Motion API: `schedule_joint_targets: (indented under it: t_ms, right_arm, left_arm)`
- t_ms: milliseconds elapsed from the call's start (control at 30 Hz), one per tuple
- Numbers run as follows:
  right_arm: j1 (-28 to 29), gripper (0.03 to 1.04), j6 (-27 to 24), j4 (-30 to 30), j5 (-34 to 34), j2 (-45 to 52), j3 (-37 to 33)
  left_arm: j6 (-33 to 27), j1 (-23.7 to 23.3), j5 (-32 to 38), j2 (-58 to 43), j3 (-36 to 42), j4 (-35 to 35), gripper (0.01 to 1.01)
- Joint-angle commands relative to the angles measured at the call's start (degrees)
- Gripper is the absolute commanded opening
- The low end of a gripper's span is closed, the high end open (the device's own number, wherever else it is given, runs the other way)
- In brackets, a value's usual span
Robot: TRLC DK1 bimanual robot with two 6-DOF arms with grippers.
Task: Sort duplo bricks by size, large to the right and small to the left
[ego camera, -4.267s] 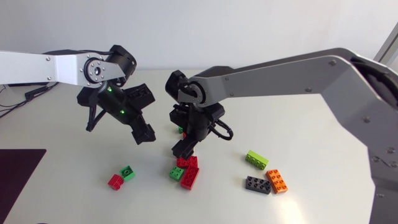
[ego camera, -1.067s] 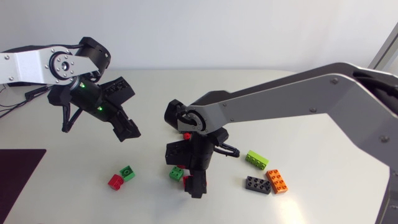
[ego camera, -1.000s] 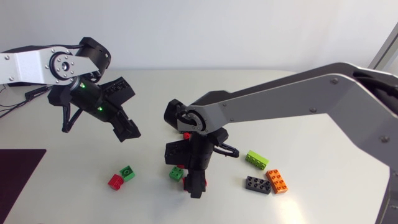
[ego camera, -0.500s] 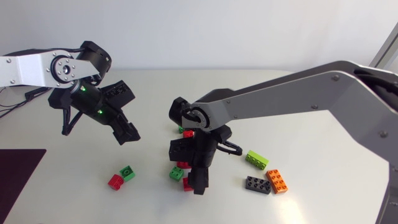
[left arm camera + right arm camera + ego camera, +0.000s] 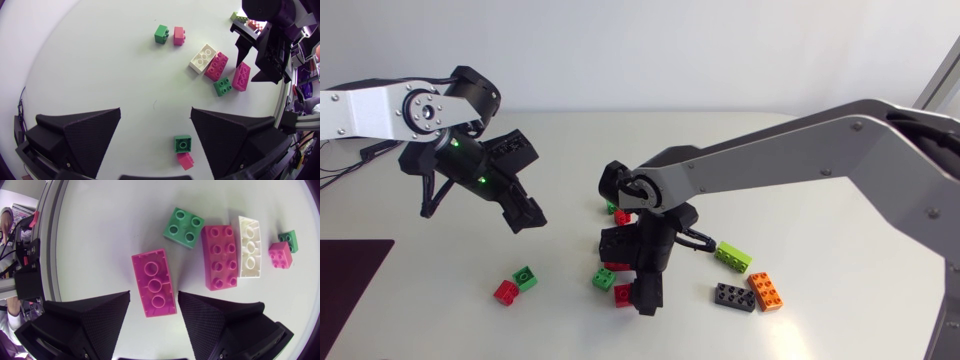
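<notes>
Bricks lie in little heaps on the table [image 5: 570, 330]. Your right gripper [image 5: 645, 296] hangs low over the middle heap with its fingers apart, holding nothing. The long red brick [image 5: 154, 282] lies flat just ahead of it, with one end poking in between the two fingers. It looks like the next one to pick up. A small green brick [image 5: 183, 228] sits near its far end, and a fat red brick [image 5: 219, 256] lies close by, touching a white brick [image 5: 249, 245]. So go straight down, keep the long red brick in the middle, and squeeze its long sides. Take care not to bump the fat red brick. Once you hold it, it likely belongs at 3 o'clock from the gripper, where the lime brick [image 5: 732, 257], the black brick [image 5: 734, 297] and the orange brick [image 5: 767, 290] lie. Your left gripper [image 5: 156, 111] hangs above the table at 10 o'clock, fingers apart too, holding nothing.
</notes>
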State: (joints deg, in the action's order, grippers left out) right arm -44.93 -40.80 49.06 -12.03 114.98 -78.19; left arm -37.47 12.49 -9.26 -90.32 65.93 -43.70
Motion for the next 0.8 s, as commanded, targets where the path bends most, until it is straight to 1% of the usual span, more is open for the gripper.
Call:
schedule_joint_targets:
  t_ms: [0,200,267,333,367,433,500,667,700,767]
  right_arm:
    - [0.45,0.71,-0.86,0.78,-0.18,1.13,2.17]
    - [0.98,0.71,-0.78,0.42,-0.18,1.21,3.05]
    - [0.98,0.69,-0.78,0.34,-0.27,1.21,2.96]
    - [1.16,0.47,-0.78,-0.89,-1.5,0.86,2.87]
    - [1.42,0.37,-0.34,-2.04,-2.12,0.42,2.96]
    - [1.68,0.23,0.01,-3.71,-2.65,-0.37,3.13]
    - [1.68,0.19,0.01,-3.79,-2.73,-0.63,3.31]
    - [1.42,0.18,0.28,-3.71,-2.82,-1.07,3.49]
    - [1.51,0.14,0.28,-3.79,-2.91,-1.25,3.57]
    - [1.86,0.12,0.28,-3.79,-3.0,-1.95,3.93]
  left_arm:
    - [0.38,0.34,-0.59,-0.03,-1.24,-0.07,0.974]
    - [0.47,0.17,-0.59,-0.64,-1.07,0.28,0.975]
    - [0.56,0.25,-0.59,-0.64,-0.98,0.28,0.975]
    - [0.56,0.34,-0.59,-0.64,-0.8,0.28,0.975]
    - [0.56,0.25,-0.59,-0.64,-0.8,0.28,0.975]
    - [0.56,0.25,-0.59,-0.56,-0.89,0.28,0.975]
    - [0.56,0.25,-0.59,-0.38,-1.07,0.28,0.975]
    - [0.56,0.08,-0.59,-0.12,-1.16,0.28,0.975]
    - [0.56,0.08,-0.59,-0.03,-1.24,0.28,0.975]
    - [0.56,0.08,-0.59,0.15,-1.33,0.2,0.975]
